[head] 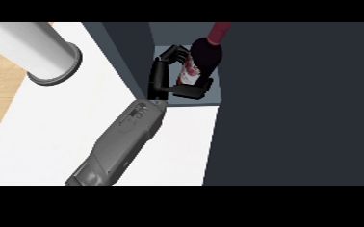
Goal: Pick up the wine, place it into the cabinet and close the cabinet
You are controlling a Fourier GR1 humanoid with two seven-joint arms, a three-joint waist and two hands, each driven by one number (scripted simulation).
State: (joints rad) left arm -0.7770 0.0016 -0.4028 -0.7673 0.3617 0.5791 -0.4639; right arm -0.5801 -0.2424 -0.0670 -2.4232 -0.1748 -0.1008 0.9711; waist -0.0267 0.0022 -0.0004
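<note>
The wine bottle [207, 53] is dark with a maroon neck and a red and white label. It is held with its neck leaning to the right inside the open cabinet [162, 34] at the top middle of the head view. My left hand [158, 74] reaches into the cabinet from the lower left. Its fingers curl round the far side of the bottle and its thumb [190, 90] wraps the near side. The bottle's lower part is hidden behind the hand. My right hand does not show.
A large dark panel [284, 101], seemingly the open cabinet door, fills the right side. The cabinet's dark side wall [124, 53] stands left of the hand. A white cylinder on a grey base [43, 53] stands at the upper left on the white counter [64, 125].
</note>
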